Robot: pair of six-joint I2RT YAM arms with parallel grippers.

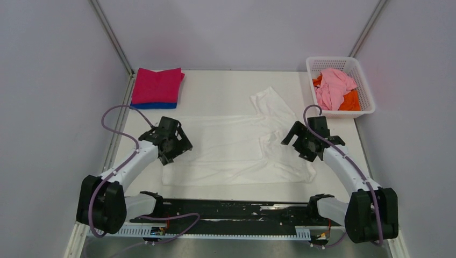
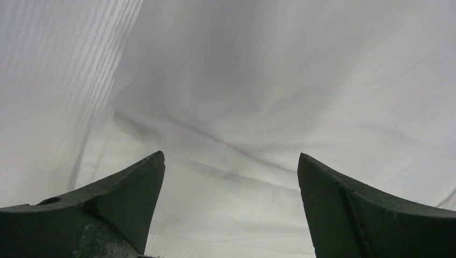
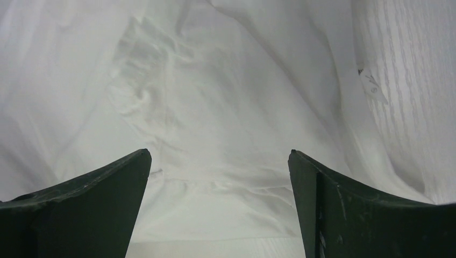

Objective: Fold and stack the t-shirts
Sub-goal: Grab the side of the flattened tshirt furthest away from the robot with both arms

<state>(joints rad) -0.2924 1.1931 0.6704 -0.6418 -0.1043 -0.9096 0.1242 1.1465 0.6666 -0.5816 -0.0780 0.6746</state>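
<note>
Left gripper (image 1: 173, 143) and right gripper (image 1: 304, 143) were both spread, empty, over the tee (image 1: 236, 153). Best approach: pinch matching edges, lift together, fold square.

white lattice basket (image 1: 344, 114) | far right corner of pale table (image 1: 220, 88) | plain grey walls around | metal post (image 1: 112, 36) at far left corner

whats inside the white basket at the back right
A crumpled pale pink shirt lies on top of an orange shirt in the basket. Only parts of the orange one show, and anything beneath the two is covered.
</note>
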